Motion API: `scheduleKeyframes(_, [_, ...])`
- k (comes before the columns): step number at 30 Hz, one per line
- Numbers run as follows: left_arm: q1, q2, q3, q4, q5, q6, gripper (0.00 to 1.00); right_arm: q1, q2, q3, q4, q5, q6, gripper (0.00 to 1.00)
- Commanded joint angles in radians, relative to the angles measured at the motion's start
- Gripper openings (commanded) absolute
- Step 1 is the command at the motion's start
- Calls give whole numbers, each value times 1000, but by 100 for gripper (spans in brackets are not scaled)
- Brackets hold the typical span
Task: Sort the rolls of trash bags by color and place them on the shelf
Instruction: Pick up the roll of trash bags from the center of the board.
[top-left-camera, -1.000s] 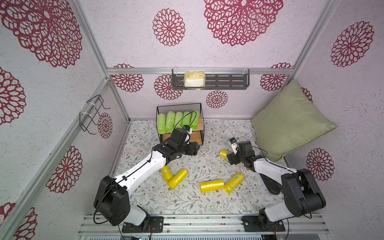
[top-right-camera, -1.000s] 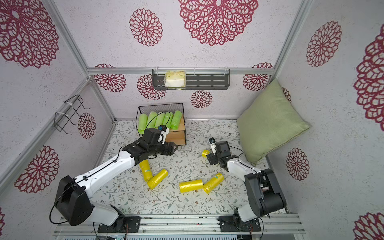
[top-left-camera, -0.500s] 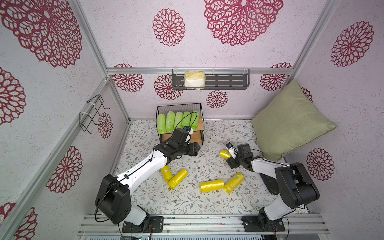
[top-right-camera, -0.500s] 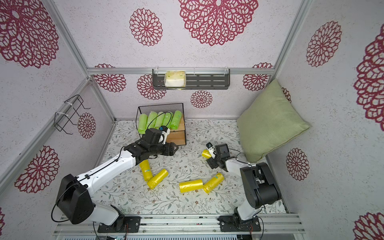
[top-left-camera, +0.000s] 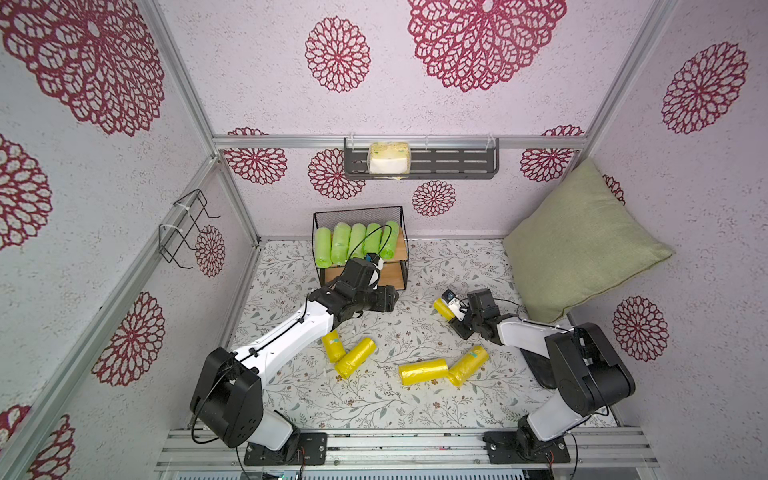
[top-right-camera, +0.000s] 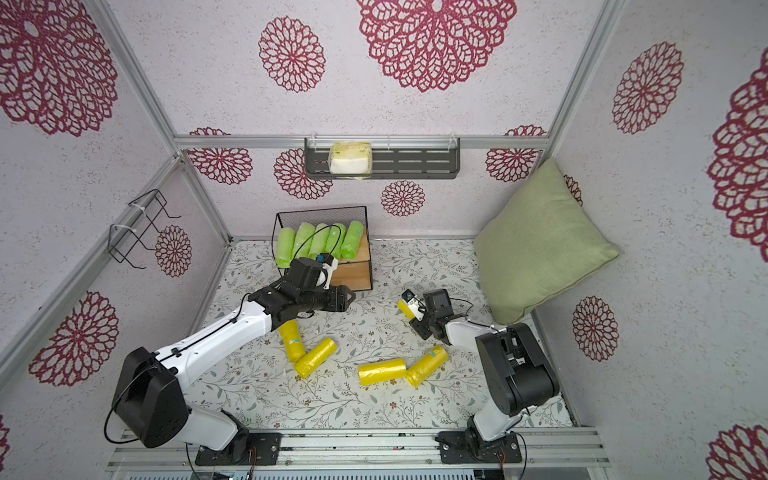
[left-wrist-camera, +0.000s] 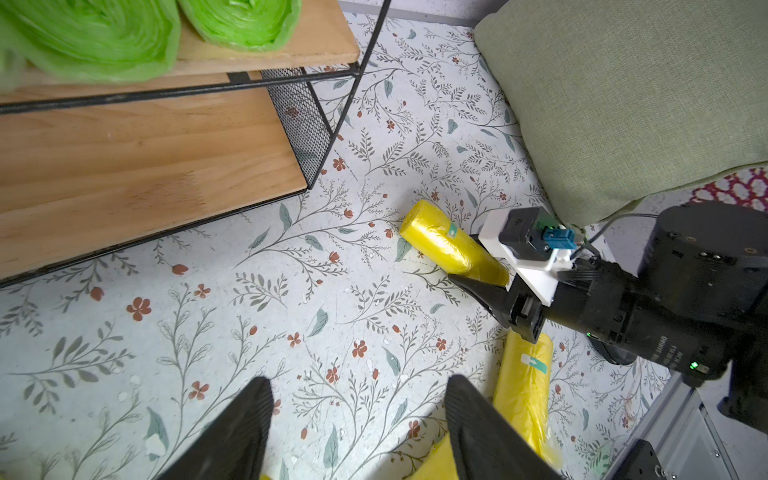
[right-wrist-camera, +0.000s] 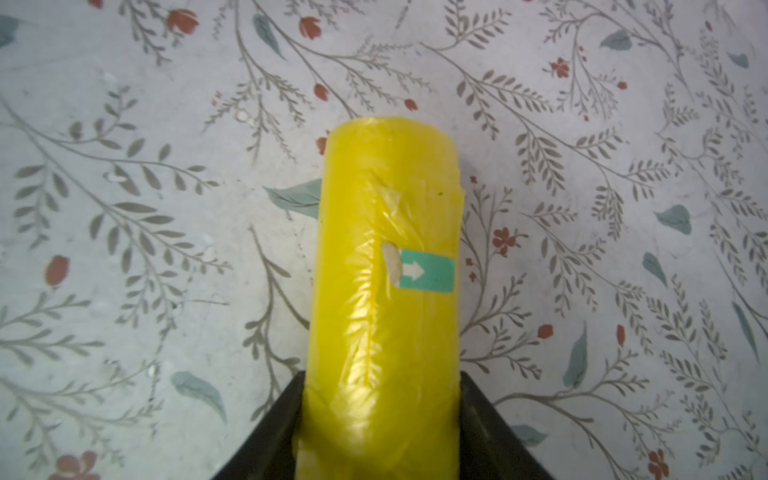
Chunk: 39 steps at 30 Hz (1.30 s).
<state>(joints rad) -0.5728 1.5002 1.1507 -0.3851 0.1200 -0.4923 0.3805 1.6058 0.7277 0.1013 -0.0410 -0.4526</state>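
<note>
The shelf (top-left-camera: 358, 212) stands at the back of the floor, and several light green rolls (top-left-camera: 353, 245) lie side by side on its top board. Its lower board (left-wrist-camera: 145, 166) is bare. My right gripper (top-left-camera: 448, 312) is shut on a yellow roll (right-wrist-camera: 386, 249) lying on the floor right of the shelf, one finger pressed on each side of it. Several more yellow rolls (top-left-camera: 423, 371) lie loose nearer the front. My left gripper (left-wrist-camera: 357, 399) hangs open over the floor in front of the shelf, with nothing between its fingers.
A green pillow (top-left-camera: 582, 245) leans in the back right corner, close behind my right arm. A dark slotted wall rack (top-left-camera: 457, 164) holds a pale packet (top-left-camera: 389, 158). A bare wire hanger (top-left-camera: 185, 228) sits on the left wall.
My right gripper has slid in around the yellow roll and closed on it. The left arm has stayed nearly still, its gripper open throughout.
</note>
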Motion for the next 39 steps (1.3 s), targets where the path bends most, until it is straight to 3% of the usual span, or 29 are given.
scheduleKeyframes(1, [26,-26,-35,18,-3,-15,71,37,-48,-2,15,-66,3,45])
scheduleKeyframes(9, [69,-67,-89,38,32,-29,72,131,-115,-37,61,-162,22,34])
scheduleKeyframes(14, [103,-95,-138,107,131,-71,73,161,-218,-90,155,-263,55,31])
scheduleKeyframes(25, [103,-58,-155,313,609,-224,81,226,-405,-180,334,-370,78,30])
scheduleKeyframes(39, [44,59,-30,124,639,-123,80,247,-466,-226,420,-381,73,30])
